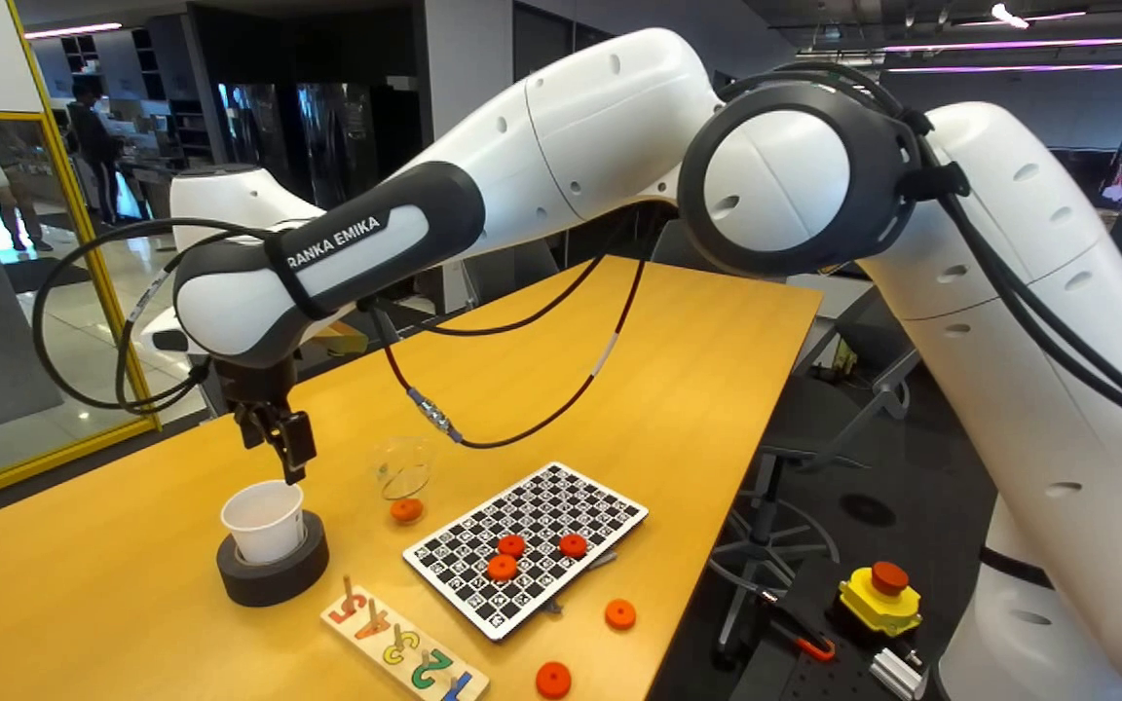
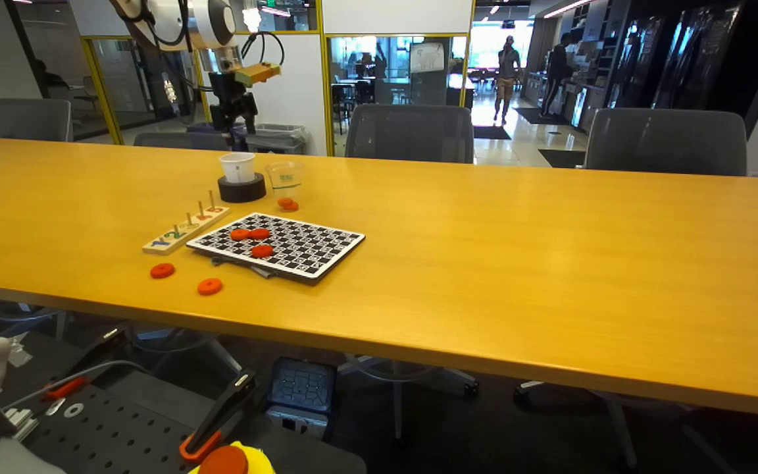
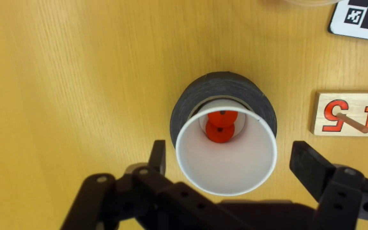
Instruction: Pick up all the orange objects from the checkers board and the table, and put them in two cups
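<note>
Inside the white cup (image 3: 228,169), two orange pieces (image 3: 221,123); just above it, a wide-spread, unladen hand (image 3: 230,156); seemingly at the release step, next calling for a lift away from it towards the orange discs (image 1: 503,569) on the checkers board (image 1: 541,543) near it.

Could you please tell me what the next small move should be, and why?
I would probably raise the end effector away from the white cup: its jaws stand open over the cup, two orange pieces show inside, and three more pieces lie on the checkers board, waiting for pickup.
</note>
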`<move>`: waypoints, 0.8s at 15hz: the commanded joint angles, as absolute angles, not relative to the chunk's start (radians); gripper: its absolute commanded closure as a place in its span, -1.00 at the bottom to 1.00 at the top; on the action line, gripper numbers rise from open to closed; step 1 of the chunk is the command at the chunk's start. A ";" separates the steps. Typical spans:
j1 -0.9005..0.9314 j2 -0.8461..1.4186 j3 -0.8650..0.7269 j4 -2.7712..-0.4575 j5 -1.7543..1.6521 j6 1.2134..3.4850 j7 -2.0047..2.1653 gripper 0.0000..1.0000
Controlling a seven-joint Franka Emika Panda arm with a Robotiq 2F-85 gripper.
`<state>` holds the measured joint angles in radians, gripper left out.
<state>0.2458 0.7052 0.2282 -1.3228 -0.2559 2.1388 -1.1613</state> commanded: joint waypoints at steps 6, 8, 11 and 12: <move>0.224 0.391 0.151 -1.769 -0.262 2.225 -0.724 -1.00; 0.206 0.330 0.153 -1.868 -0.252 2.253 -0.638 -1.00; 0.177 0.242 0.164 -2.023 -0.242 2.312 -0.556 -1.00; 0.166 0.212 0.169 -2.080 -0.243 2.339 -0.559 -1.00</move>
<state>0.1981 0.3439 0.1529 -1.8850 -0.2536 2.2503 -0.6023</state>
